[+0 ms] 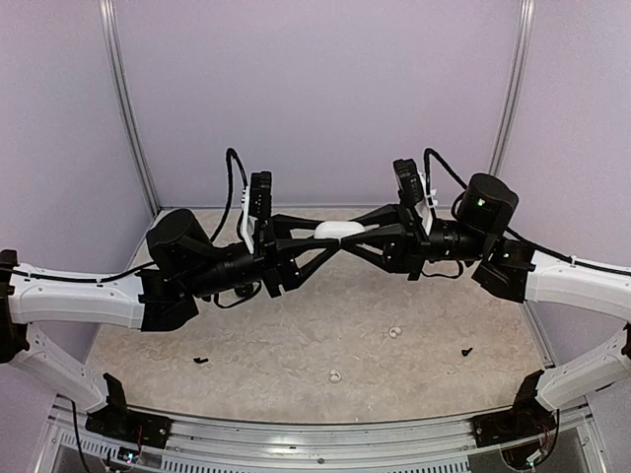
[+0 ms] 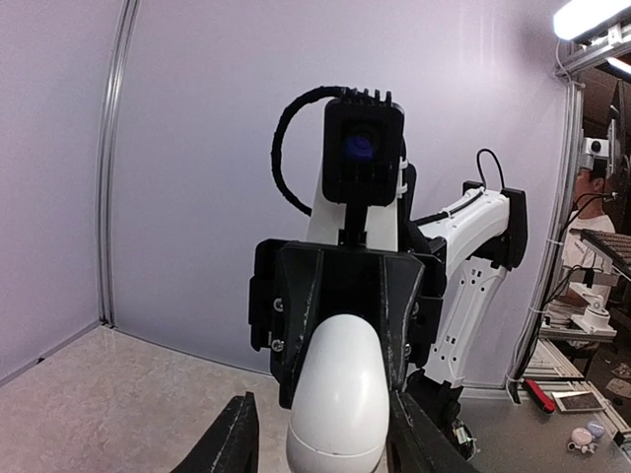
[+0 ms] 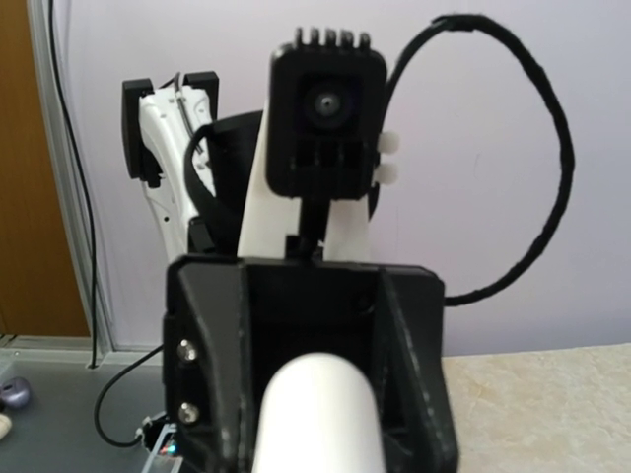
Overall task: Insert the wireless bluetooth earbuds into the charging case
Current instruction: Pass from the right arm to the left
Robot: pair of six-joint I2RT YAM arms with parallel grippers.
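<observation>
The white charging case (image 1: 340, 230) hangs lid-closed above the table, level between my two arms. My right gripper (image 1: 361, 235) is shut on its right end; in the left wrist view its black fingers (image 2: 299, 325) hug the far end of the case (image 2: 340, 384). My left gripper (image 2: 325, 441) is open around the near end, one finger (image 2: 233, 440) clearly apart from the case, the other (image 2: 419, 434) right beside it. Two white earbuds lie on the table, one (image 1: 395, 332) right of centre, one (image 1: 334, 375) nearer the front. The right wrist view shows the blurred case (image 3: 315, 414).
Small black screw-like bits lie on the table at front left (image 1: 200, 361) and right (image 1: 466, 351). Purple walls with metal corner posts (image 1: 130, 108) enclose the back and sides. A metal rail (image 1: 315, 434) runs along the near edge.
</observation>
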